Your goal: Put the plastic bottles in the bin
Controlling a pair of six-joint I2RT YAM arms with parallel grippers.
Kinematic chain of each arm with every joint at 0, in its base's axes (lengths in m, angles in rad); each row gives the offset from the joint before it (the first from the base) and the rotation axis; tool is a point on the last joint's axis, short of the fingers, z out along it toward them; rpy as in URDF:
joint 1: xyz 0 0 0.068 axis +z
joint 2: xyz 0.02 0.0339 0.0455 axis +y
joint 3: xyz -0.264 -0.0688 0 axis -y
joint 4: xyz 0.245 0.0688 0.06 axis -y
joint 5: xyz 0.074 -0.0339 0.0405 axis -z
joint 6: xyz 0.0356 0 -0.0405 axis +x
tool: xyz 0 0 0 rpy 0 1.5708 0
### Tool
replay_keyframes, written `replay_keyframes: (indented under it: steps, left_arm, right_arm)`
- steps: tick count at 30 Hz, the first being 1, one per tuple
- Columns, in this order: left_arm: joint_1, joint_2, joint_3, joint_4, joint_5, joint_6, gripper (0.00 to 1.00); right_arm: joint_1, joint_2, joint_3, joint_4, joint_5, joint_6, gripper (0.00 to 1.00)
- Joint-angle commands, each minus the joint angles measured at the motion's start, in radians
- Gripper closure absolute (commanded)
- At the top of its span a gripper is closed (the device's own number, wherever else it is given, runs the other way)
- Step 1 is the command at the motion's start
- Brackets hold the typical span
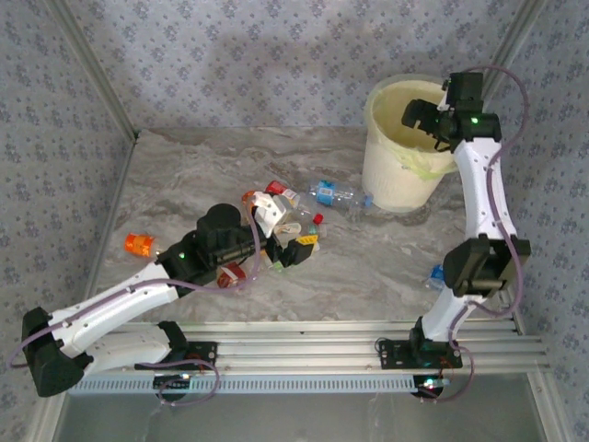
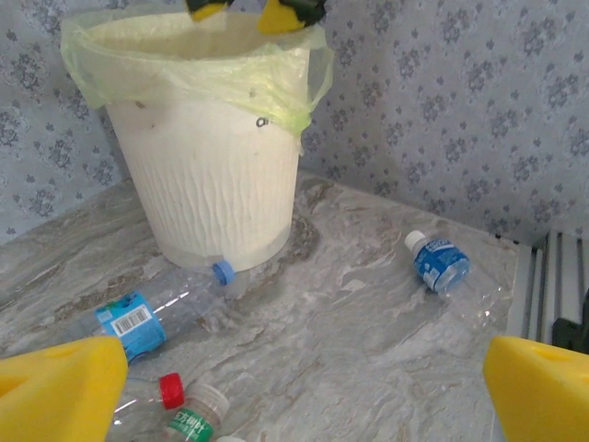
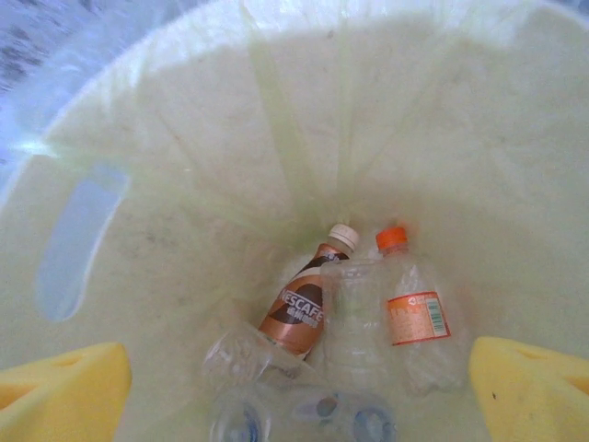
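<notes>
Directly beneath right pincer (image 3: 294,382): bottles (image 3: 299,308) in bin (image 3: 184,175)

Brown bottle (image 3: 299,308), orange-capped bottle (image 3: 414,313) inside bin (image 3: 184,138).

"NESCAFE" on brown bottle (image 3: 299,311) label, inside bin (image 3: 184,138).

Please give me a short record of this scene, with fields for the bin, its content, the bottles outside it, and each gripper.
bin: cream bucket lined with a yellow-green bag, far right side
inside bin: brown bottle, orange-capped bottle, clear bottles
outside bin: blue-labelled bottle lying with its cap near the bin's base; bottle cluster mid-table; orange bottle far left
left gripper: open, at the bottle cluster
right gripper: open, above the bin, holding nothing
</notes>
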State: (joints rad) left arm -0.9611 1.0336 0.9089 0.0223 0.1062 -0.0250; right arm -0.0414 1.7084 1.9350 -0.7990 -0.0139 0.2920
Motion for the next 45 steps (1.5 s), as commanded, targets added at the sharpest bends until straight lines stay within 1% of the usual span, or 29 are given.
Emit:
replay_keyframes:
  steps: [1, 5, 10, 12, 13, 16, 20, 22, 24, 27, 30, 33, 35, 38, 41, 45]
  left_arm:
    - [0.005, 0.025, 0.062, -0.076, -0.041, 0.058, 0.00]
    - [0.006, 0.074, 0.118, -0.171, -0.100, 0.070, 0.00]
    - [0.006, 0.138, 0.187, -0.281, -0.160, 0.082, 0.00]
    - [0.006, 0.172, 0.218, -0.328, -0.188, 0.077, 0.00]
    - [0.006, 0.194, 0.242, -0.360, -0.203, 0.074, 0.00]
    - [0.006, 0.257, 0.306, -0.457, -0.254, 0.050, 0.00]
    - [0.004, 0.327, 0.376, -0.580, -0.323, 0.015, 0.00]
    - [0.004, 0.352, 0.395, -0.632, -0.339, -0.016, 0.00]
    - [0.004, 0.372, 0.401, -0.678, -0.339, -0.044, 0.00]
    - [0.004, 0.414, 0.418, -0.790, -0.336, -0.075, 0.00]
    - [0.007, 0.457, 0.409, -0.872, -0.348, -0.087, 0.00]
    - [0.010, 0.502, 0.398, -0.915, -0.308, -0.073, 0.00]
    - [0.015, 0.543, 0.407, -0.940, -0.277, -0.065, 0.00]
    - [0.026, 0.594, 0.413, -0.945, -0.261, -0.050, 0.00]
    - [0.048, 0.632, 0.419, -0.935, -0.211, -0.025, 0.00]
    - [0.063, 0.689, 0.450, -0.963, -0.201, 0.010, 0.04]
  right_arm:
    - [0.022, -0.111, -0.051, -0.014, 0.011, -0.006, 0.04]
    - [0.056, -0.221, -0.123, -0.026, -0.017, 0.001, 0.03]
    - [0.123, -0.367, -0.259, -0.018, -0.060, 0.022, 0.02]
    - [0.149, -0.418, -0.318, -0.014, -0.092, 0.044, 0.01]
    - [0.161, -0.449, -0.355, -0.002, -0.127, 0.060, 0.01]
    - [0.189, -0.540, -0.474, 0.055, -0.224, 0.102, 0.00]
    - [0.214, -0.636, -0.598, 0.087, -0.258, 0.151, 0.00]
    - [0.216, -0.676, -0.650, 0.096, -0.272, 0.168, 0.00]
    - [0.220, -0.713, -0.700, 0.098, -0.279, 0.179, 0.00]
    - [0.220, -0.763, -0.773, 0.092, -0.288, 0.194, 0.00]
    - [0.221, -0.796, -0.831, 0.099, -0.329, 0.205, 0.00]
    - [0.228, -0.818, -0.894, 0.136, -0.423, 0.204, 0.00]
    - [0.249, -0.838, -0.945, 0.188, -0.490, 0.201, 0.00]
    - [0.289, -0.850, -0.983, 0.194, -0.475, 0.193, 0.00]
    - [0.310, -0.855, -1.007, 0.194, -0.454, 0.196, 0.00]
    - [0.336, -0.872, -1.040, 0.194, -0.450, 0.203, 0.00]
